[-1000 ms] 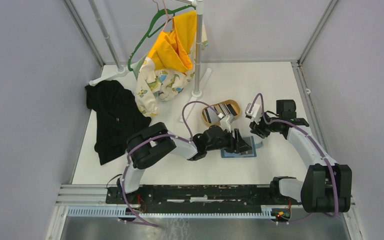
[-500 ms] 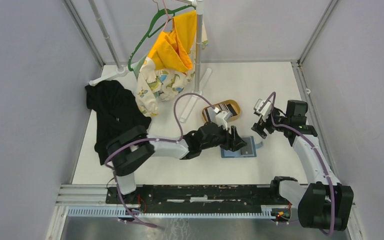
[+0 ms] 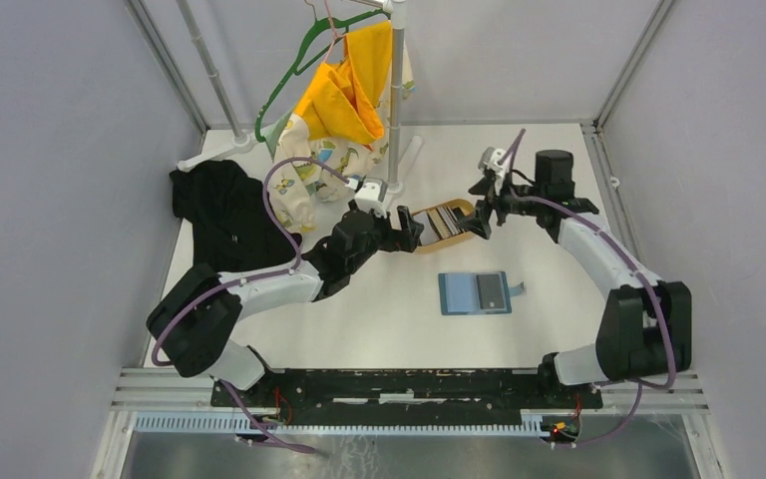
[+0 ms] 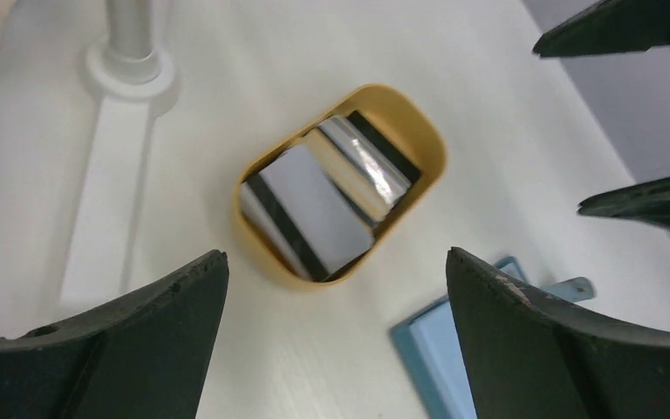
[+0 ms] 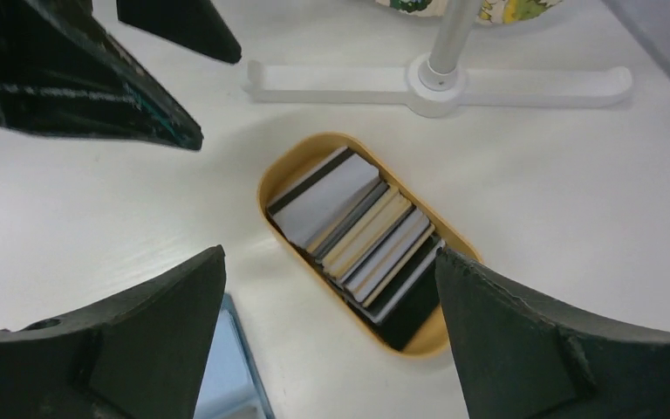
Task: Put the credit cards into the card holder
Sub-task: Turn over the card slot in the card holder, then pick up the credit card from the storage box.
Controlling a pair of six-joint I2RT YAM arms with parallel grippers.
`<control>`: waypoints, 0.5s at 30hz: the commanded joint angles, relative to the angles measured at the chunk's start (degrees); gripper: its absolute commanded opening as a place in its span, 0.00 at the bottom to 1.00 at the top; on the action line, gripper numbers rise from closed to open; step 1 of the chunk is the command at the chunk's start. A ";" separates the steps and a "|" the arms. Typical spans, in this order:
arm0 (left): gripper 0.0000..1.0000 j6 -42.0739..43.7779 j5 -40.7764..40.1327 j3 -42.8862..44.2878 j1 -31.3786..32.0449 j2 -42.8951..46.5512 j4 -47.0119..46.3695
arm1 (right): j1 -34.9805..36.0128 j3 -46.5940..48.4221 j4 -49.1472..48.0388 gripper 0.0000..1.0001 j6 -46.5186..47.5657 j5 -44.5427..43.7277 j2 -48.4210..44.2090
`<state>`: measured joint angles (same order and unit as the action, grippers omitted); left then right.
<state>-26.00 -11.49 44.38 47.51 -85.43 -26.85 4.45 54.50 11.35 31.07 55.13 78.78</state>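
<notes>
The credit cards (image 3: 446, 220) lie stacked as black, grey and white stripes in an oval tan tray (image 4: 427, 148). From the right wrist they show as cards (image 5: 362, 231) fanned on edge in the tray (image 5: 419, 345). The card holder (image 3: 476, 292) lies open and flat on the table nearer the arms, with its light blue inside and dark pocket up. My left gripper (image 3: 412, 232) hovers at the tray's left end, open and empty. At the tray's right end my right gripper (image 3: 481, 217) is also open and empty. Both face each other across the tray.
A white clothes rack stands just behind the tray, with its pole (image 3: 396, 100) and flat foot (image 5: 436, 83). Yellow and patterned garments (image 3: 334, 120) hang on it. A black garment (image 3: 224, 235) lies at the left. Grey walls close in the table.
Both arms have left the card holder and moved back to the tray, one at each end. Both grippers have opened wider. The card holder now lies uncovered.
</notes>
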 commanded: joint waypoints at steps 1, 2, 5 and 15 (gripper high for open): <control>0.95 0.36 2.25 -3.34 -2.20 -1.91 -5.50 | 4.66 8.45 -2.23 0.94 -11.47 -6.98 8.56; 0.91 -0.18 2.15 -3.61 -2.40 -2.58 -6.25 | 5.17 10.31 -1.39 0.93 -12.67 -8.37 11.00; 0.82 -0.59 2.84 -3.80 -2.77 -3.77 -7.68 | 5.55 15.54 -0.29 0.89 -17.38 -10.88 17.56; 0.80 -2.76 1.91 -7.04 -2.82 -3.84 -12.18 | 5.63 18.45 -0.63 0.88 -25.27 -14.67 26.84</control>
<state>-26.79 -9.61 37.67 44.80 -89.47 -33.58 10.00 70.81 11.66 10.76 42.09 104.47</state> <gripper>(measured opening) 0.806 0.888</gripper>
